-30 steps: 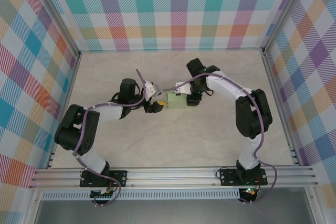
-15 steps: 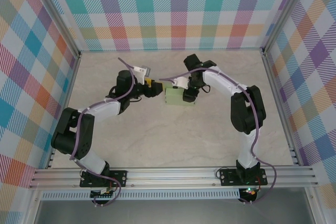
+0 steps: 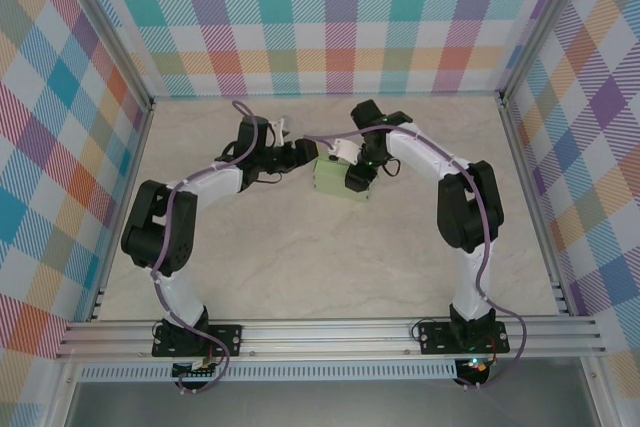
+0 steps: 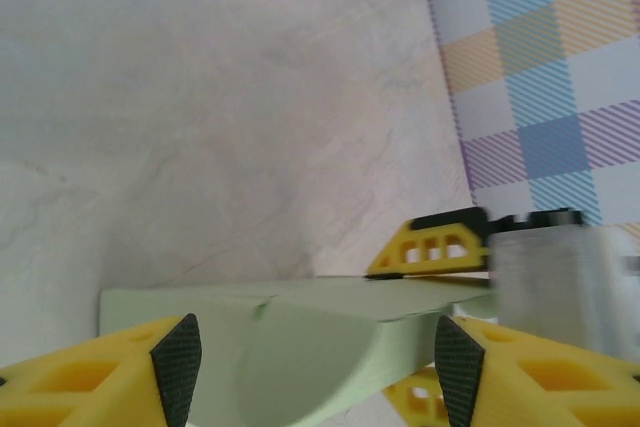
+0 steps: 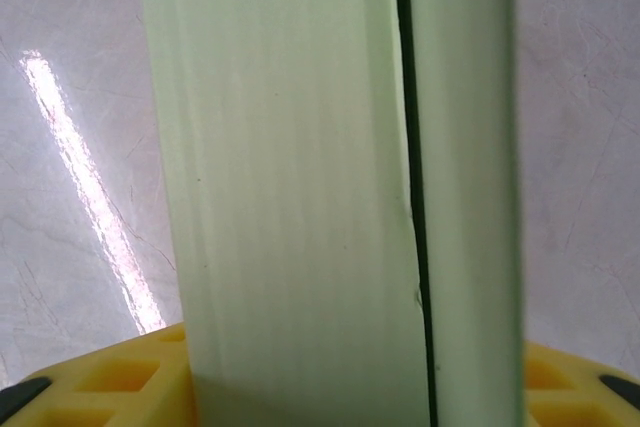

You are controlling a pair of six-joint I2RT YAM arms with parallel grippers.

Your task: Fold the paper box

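Top view: paper box (image 3: 333, 177), pale green and closed into a small flat block, sits just above the centre of the frame on the marbled worktop (image 3: 300, 277), between the two arms. Left tool (image 3: 303, 154) meets the box at its upper left corner; right tool (image 3: 356, 177) is on its right end. Left wrist view: the box runs across the lower half of the frame, top face level, with a rounded flap edge facing the lens. The black pads (image 4: 177, 367) of the left tool stand on either side of that near end. The left pad is at the card and the right pad shows right against its rounded edge, yet this tool reads as released, straddling the end without pinching it. At the box's far right end, one yellow finger (image 4: 432, 247) of the right tool stands against the far long side and a second shows under the lower edge, so the right tool is clenched on the box across its width. Right wrist view: the box fills the middle of the frame as an upright band with a dark seam right of centre, its foot between the yellow fingers. Whether the box rests on the worktop or is held just clear of it, cannot tell.
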